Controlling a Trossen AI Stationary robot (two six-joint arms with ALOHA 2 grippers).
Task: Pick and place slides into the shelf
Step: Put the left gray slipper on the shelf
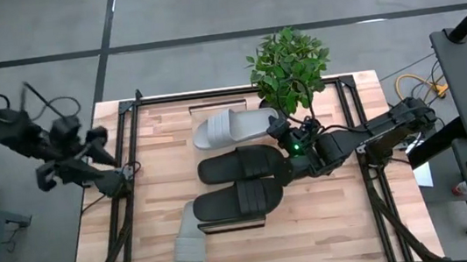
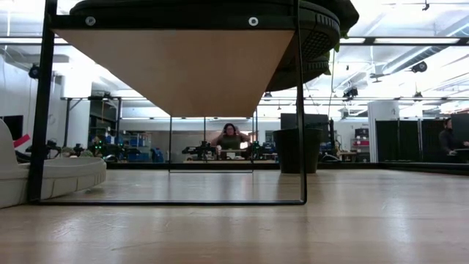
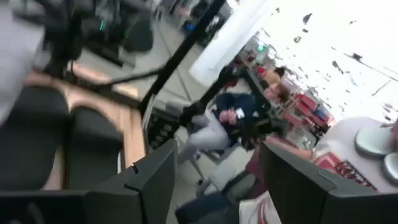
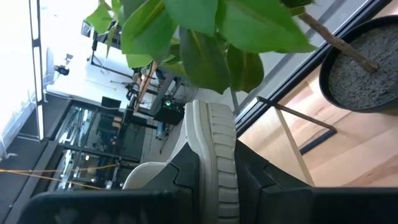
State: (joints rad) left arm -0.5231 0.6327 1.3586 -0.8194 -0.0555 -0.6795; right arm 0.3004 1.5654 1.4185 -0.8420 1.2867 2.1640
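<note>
The shelf (image 1: 220, 106) stands mid-table, and in the low view I see its plank (image 2: 183, 73) from below. On it lie one pale grey slide (image 1: 226, 128) at the far end and two black slides (image 1: 239, 163) (image 1: 240, 200) beside it. The second pale grey slide (image 1: 189, 247) (image 2: 51, 176) rests sole-down on the tabletop near the shelf's near left corner. My right gripper (image 1: 284, 133) (image 4: 217, 183) is at the far grey slide's right end, shut on it. My left gripper (image 1: 115, 175) (image 3: 217, 177) is moving, part open, over the table's left edge. My right gripper pinches the far pale grey slide by its right end (image 4: 217, 149) between the two fingers, one on the footbed side and one on the sole side. It comes in level from the table's right. The rest of the slide lies on the shelf top.
A potted plant (image 1: 289, 65) with a dark pot (image 4: 367, 68) stands at the table's far edge, just behind my right gripper, its leaves overhanging it. Dark metal frame rails run along the table's left and right sides. People sit in the room beyond (image 2: 231, 139).
</note>
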